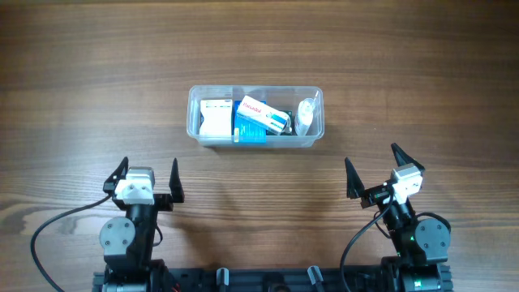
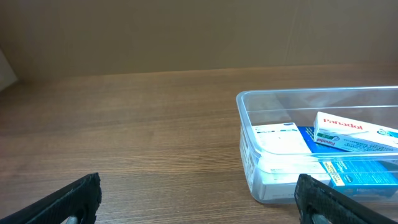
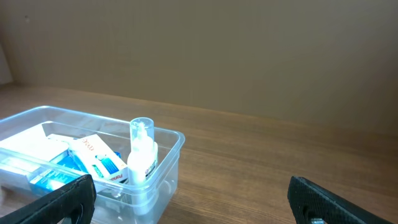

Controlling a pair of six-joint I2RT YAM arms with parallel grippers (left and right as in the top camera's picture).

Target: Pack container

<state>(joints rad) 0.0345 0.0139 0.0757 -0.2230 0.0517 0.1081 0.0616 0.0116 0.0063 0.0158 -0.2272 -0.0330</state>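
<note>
Clear plastic container point(image 1: 192, 118) sits mid-worktop point(image 1: 81, 81), already holding boxes point(image 1: 261, 115) and a small bottle point(image 1: 306, 113). The left tool point(image 1: 147, 172) and right tool point(image 1: 373, 162) stand wide open and empty, so packing looks finished or nearly so.

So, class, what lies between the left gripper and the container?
Nothing: only bare wooden table separates the left gripper from the container, clearest in the overhead view.

The overhead view looks straight down on the table point(image 1: 81, 65) from high above. Both wrist views sit low over the tabletop, facing forward, near the container point(image 1: 195, 130), which all three views share.
</note>
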